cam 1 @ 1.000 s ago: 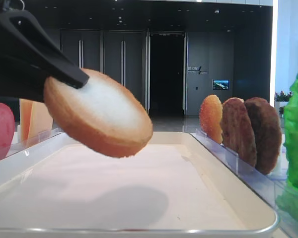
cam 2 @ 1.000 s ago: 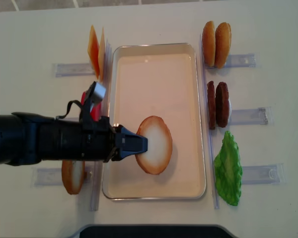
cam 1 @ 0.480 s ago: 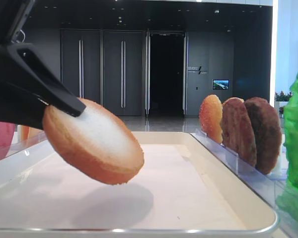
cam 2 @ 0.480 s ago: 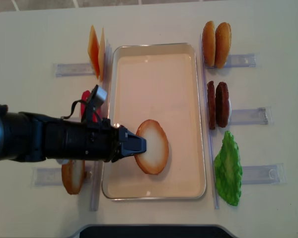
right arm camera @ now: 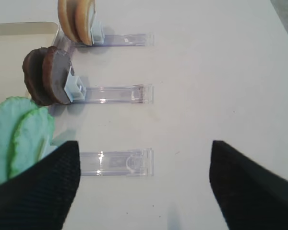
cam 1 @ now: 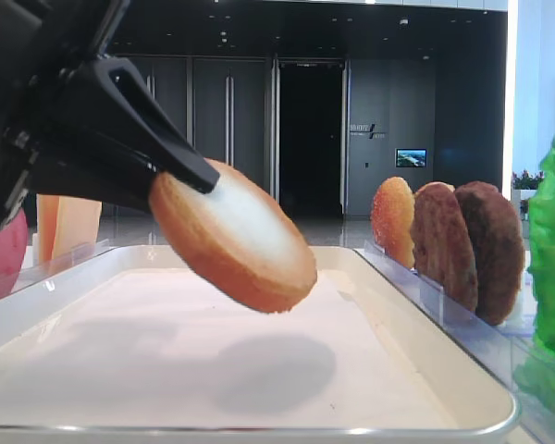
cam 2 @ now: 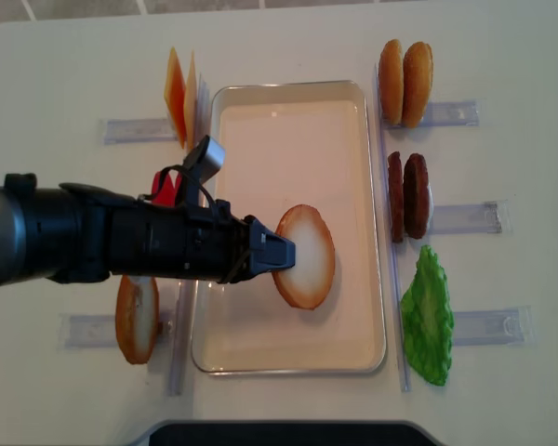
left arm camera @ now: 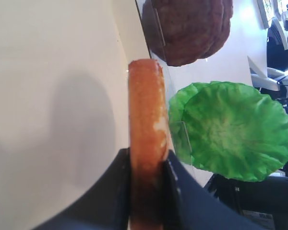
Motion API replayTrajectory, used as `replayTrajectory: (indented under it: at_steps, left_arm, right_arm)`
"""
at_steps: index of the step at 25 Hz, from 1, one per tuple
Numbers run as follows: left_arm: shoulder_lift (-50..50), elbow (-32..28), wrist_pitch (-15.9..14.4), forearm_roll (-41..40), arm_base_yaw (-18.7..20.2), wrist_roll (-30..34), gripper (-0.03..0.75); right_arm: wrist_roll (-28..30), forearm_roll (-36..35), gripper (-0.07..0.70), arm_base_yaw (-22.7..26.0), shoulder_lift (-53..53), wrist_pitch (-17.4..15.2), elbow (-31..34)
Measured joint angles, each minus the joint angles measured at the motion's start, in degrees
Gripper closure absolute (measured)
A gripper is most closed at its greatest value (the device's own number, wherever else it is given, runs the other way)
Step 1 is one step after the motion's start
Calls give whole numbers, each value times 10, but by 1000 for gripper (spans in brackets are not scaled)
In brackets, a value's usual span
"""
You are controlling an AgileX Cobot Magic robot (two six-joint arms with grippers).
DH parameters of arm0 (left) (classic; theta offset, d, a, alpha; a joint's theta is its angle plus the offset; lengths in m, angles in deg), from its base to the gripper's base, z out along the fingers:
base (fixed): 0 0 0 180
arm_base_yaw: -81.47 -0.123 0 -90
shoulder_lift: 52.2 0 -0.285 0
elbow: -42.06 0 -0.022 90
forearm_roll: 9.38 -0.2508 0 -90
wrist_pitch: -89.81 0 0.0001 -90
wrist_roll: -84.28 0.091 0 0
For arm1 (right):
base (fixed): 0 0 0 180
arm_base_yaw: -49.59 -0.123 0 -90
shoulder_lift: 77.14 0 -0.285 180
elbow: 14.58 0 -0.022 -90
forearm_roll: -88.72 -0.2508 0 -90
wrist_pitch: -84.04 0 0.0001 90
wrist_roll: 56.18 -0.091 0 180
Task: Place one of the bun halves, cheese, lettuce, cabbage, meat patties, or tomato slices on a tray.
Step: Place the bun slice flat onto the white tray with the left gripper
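The left pincer (cam 2: 277, 253) is clamped on the edge of a bun half (cam 2: 306, 256), holding it tilted in the air above the cream tray (cam 2: 298, 91), cut face up toward the overhead camera. The low side view shows a clear gap and a shadow beneath it, so it is not yet resting on the tray floor.

Risks from here, as I judge them: released from this height and tilt, the bun half could land on its edge and roll or flip toward the tray's right rim. The grip sits only on the rim of the crust, so a jerk might let it slip early.

Along the right side of the tray stand two more bun halves (cam 2: 405, 82), two meat patties (cam 2: 407, 196) and lettuce (cam 2: 428, 316) in clear racks (cam 2: 465, 217); a reach too far right would knock them. On the left are cheese slices (cam 2: 179, 97), a tomato slice (cam 2: 164, 193) partly hidden by the arm, and another bun half (cam 2: 137, 318). The right pincer (right arm camera: 139, 191) hovers with its jaws spread over the bare bench (right arm camera: 221, 72), holding nothing, well apart from the tray.
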Motion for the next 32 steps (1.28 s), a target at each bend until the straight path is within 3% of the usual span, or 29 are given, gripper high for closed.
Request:
replayTrajectory:
  at_steps: [6, 12, 32]
  left_arm:
    - [-50, 1, 3, 1, 0, -11, 590]
    - [-89, 9, -17, 7, 0, -11, 591]
    - [-89, 10, 3, 7, 0, -21, 592]
  right_arm:
    - [0, 0, 76, 0, 0, 0, 0]
    - [0, 0, 76, 0, 0, 0, 0]
    - [0, 0, 76, 0, 0, 0, 0]
